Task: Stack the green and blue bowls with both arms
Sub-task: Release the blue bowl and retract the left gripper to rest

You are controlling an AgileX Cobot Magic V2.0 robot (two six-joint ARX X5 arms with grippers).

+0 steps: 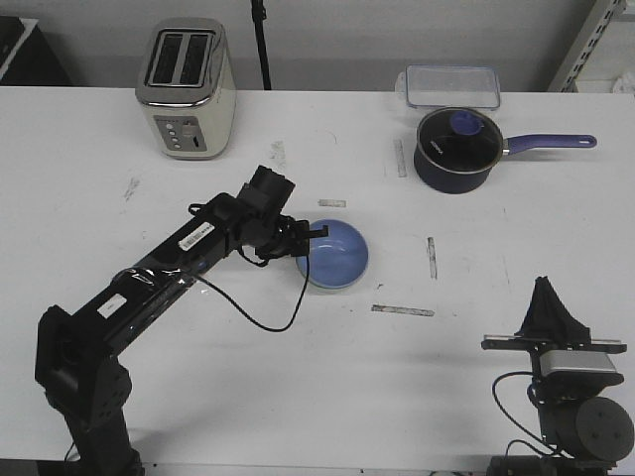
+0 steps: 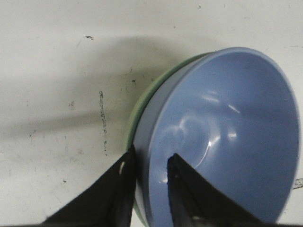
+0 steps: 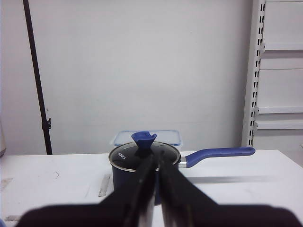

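White lettering, too small to read, marks the glass lid of the dark navy saucepan. Only the left wrist view reveals the pale mint green bowl beneath the periwinkle blue bowl, mid-table. The left gripper straddles the blue rim; the right gripper is pressed together.

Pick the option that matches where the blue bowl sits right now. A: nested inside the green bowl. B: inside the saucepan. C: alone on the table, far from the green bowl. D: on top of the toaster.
A: in the left wrist view the blue bowl lies inside the green bowl, whose rim peeks out beside it, with the left claw straddling the blue rim.
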